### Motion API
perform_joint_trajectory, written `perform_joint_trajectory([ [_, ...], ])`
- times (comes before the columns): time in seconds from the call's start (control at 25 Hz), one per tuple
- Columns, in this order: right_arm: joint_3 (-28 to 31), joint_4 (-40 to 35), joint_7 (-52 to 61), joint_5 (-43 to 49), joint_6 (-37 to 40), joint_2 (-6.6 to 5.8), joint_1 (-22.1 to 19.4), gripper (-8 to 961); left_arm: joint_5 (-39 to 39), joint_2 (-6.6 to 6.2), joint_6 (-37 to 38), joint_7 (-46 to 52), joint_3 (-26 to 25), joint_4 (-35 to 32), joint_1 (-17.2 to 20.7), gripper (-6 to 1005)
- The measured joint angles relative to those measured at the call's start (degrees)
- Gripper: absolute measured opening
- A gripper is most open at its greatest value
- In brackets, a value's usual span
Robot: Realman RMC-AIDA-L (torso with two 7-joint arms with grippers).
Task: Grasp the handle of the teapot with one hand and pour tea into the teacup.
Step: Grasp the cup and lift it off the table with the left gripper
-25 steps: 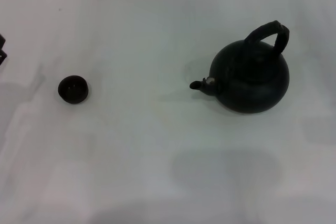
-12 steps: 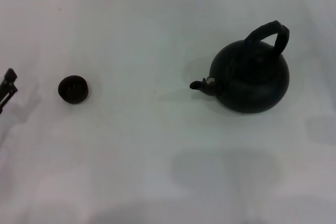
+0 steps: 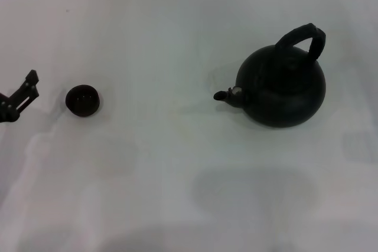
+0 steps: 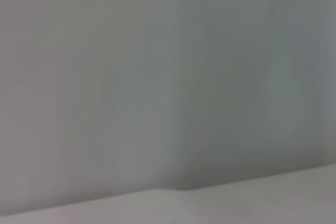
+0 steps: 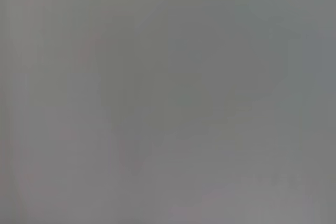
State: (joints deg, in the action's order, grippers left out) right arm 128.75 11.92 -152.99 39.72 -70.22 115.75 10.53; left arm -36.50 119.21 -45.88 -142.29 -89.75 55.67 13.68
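A: Where does the teapot [image 3: 281,90] stand?

B: Upright on the white table [image 3: 177,163], its spout toward the teacup [image 3: 82,100], which sits well apart on the spout side. The handle [image 3: 302,38] arches over the body, nothing touching it.

A: And the grippers?

B: Only 1 shows. The left gripper [image 3: 22,95] pokes in at the table's edge, just beyond the teacup on the side away from the teapot, not touching it. I cannot tell how its fingers stand; too little of it shows. The right gripper is out of sight.

A: Room to move?

B: Bare tabletop lies between teacup and teapot and all around the pot. Both wrist views show only grey blur, perhaps the table surface.
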Motion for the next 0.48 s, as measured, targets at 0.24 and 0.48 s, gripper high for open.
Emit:
perform_joint_trajectory([
  [0.24, -0.08, -0.49, 0.31, 0.01, -0.39, 0.08, -0.09, 635, -0.41, -0.06, -0.37, 1.57, 0.43, 0.02, -0.37, 878],
  [0.48, -0.08, -0.73, 0.34, 0.01, -0.49, 0.09, -0.44, 636, -2.58, -0.41, 0.72, 8.88, 2.78, 0.07, -2.48, 877],
])
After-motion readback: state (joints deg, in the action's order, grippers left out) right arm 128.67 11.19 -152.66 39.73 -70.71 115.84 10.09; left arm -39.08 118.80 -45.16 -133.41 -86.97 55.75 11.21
